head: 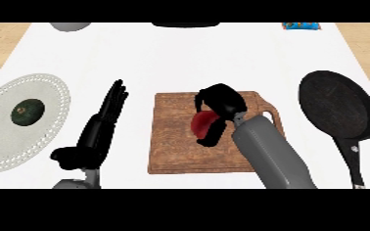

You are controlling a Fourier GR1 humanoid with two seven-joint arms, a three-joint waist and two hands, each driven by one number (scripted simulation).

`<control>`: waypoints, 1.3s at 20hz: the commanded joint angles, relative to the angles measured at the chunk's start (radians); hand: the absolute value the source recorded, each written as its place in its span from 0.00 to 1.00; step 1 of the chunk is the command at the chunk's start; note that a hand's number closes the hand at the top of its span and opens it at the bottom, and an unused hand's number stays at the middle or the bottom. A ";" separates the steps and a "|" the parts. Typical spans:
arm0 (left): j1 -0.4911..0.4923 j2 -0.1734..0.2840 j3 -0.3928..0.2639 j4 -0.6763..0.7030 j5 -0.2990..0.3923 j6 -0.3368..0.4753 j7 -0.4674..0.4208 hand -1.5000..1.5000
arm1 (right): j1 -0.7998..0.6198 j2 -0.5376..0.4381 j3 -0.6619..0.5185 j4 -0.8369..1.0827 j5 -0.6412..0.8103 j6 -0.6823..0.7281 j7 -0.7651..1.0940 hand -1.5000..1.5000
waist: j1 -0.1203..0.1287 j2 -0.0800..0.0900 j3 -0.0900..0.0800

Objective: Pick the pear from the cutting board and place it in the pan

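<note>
The right robot hand (219, 108) sits over the middle of the brown wooden cutting board (173, 147), its black fingers and thumb curled round the red, rounded pear (202, 122), which shows only as a red patch at about seven o'clock of the palm; whether the fruit has left the board cannot be told from this steep view. The step in hand looks like the grasp just before the carry, so the sound course would be to keep the curl closed round the pear, raise it straight up until it is plainly clear of the wood, and only then swing toward three o'clock. The target, a dark round frying pan (334, 103) with a black handle running toward five o'clock, lies well apart from the board at three o'clock, and between them is bare white counter (217, 54), so the sweep has open room. The board's own handle loop at its three o'clock edge lies under that path and is one reason to lift first. The pan's rim calls for a high approach and a release over its centre, since the counter's edge runs close beyond it. The left robot hand (108, 108) rests open, fingers straight toward twelve o'clock, at nine o'clock of the board, beside a white beaded plate (54, 93) holding a dark green fruit (28, 111).
</note>
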 commanded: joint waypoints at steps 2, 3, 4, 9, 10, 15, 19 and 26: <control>0.013 -0.006 0.005 -0.002 -0.003 0.016 0.009 0.50 | 0.025 0.042 -0.167 -0.011 0.024 -0.157 0.352 1.00 | -0.034 -0.002 0.000; 0.011 -0.005 0.010 -0.002 -0.014 0.030 0.007 0.50 | 0.026 0.030 -0.212 -0.021 0.034 -0.205 0.424 1.00 | -0.048 -0.005 0.000; 0.018 0.010 0.020 -0.007 -0.002 0.014 0.005 0.50 | 0.045 0.035 -0.251 -0.018 0.043 -0.257 0.501 1.00 | -0.056 -0.007 -0.001; 0.063 -0.006 -0.007 -0.018 -0.005 0.005 -0.027 0.50 | 0.011 0.031 -0.207 -0.167 0.241 -0.397 0.785 1.00 | -0.029 -0.011 -0.002; 0.000 0.003 0.007 -0.023 -0.007 0.013 0.027 0.50 | 0.010 0.050 -0.118 -0.184 0.258 -0.445 0.875 1.00 | -0.011 -0.006 -0.001; 0.029 0.023 0.019 -0.020 0.010 -0.025 -0.006 0.50 | 0.014 0.050 -0.077 -0.366 0.371 -0.508 1.052 1.00 | -0.001 0.000 0.000; 0.053 -0.026 -0.030 -0.019 -0.037 0.013 -0.022 0.50 | 0.076 0.050 -0.090 -0.533 0.403 -0.485 1.137 1.00 | -0.006 0.002 0.001; 0.008 -0.024 -0.009 -0.043 -0.032 0.012 0.021 0.50 | 0.150 -0.016 -0.289 -0.570 0.342 -0.607 1.027 1.00 | 0.000 0.008 0.002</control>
